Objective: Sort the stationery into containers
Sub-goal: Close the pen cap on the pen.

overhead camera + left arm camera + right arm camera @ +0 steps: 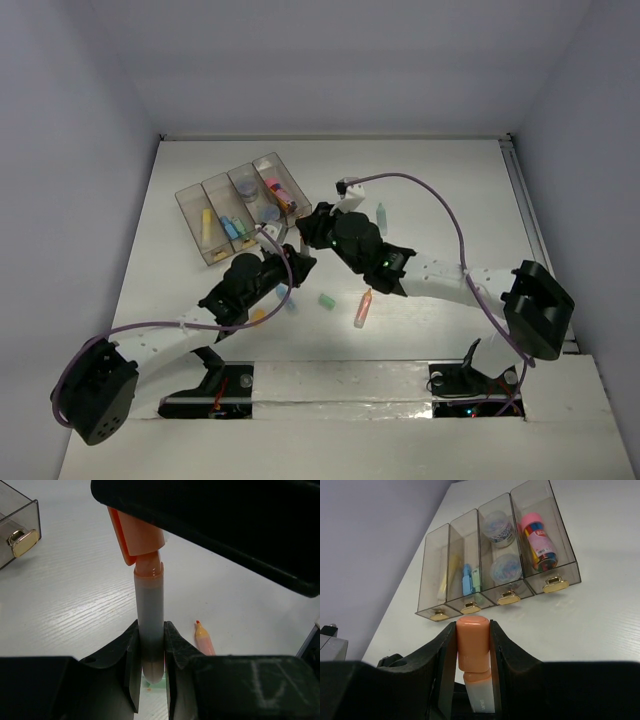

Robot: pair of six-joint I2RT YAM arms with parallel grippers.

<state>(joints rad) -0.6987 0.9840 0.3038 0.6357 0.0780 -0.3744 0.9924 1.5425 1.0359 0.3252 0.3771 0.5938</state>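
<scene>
Tray (431, 575) lies flat on the table beyond the right fingers and a little to their left, with its four compartments side by side. The far left one holds a yellow pen (444, 580). The next holds a blue piece (467, 580) and a green piece (476, 577). The third holds two round pots (506, 569), one behind the other, and the rightmost a clear bottle with a pink lid (538, 540). Left gripper (150, 632) is clamped on the barrel of the orange marker (150, 605), its butt end sunk in the gap between the two fingers and its neck pointing away from them. Right gripper (472, 630) is clamped on the cap (472, 642), the fingers pressed to either side and the cap's closed end toward the tray. From the left wrist the cap sits skewed over the neck; cannot tell whether it is seated or free. Both grippers meet just off the tray's near right corner. A second orange marker (205, 640) lies loose on the table just right of the left fingers. A green block (326, 300) lies on the near side of the right fingers. A teal pen (381, 213) lies right of the right fingers, apart from them.
</scene>
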